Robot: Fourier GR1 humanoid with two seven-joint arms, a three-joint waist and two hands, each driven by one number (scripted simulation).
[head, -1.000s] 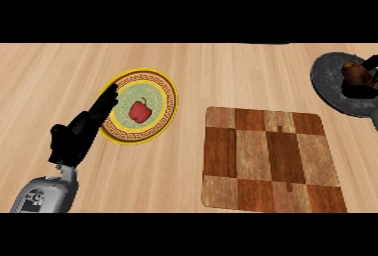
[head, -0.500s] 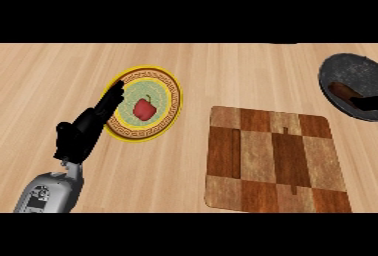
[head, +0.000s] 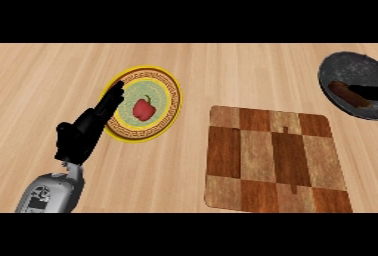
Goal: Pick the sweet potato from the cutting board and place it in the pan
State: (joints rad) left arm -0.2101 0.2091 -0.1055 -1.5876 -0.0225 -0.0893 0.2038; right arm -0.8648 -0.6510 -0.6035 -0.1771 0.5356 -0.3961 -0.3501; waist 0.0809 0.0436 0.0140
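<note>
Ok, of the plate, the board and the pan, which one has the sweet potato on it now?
The pan, the dark grey one at the right edge: the brown sweet potato lies in it. The plate holds a red pepper; the board is bare.

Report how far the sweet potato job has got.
Done, by the look of it: the cutting board carries nothing, and the sweet potato lies in the pan at the right edge. In hand: nothing; the left hand rests open beside the plate holding a red pepper. The right hand is mostly out of view, so whether it has let go cannot be seen.
</note>
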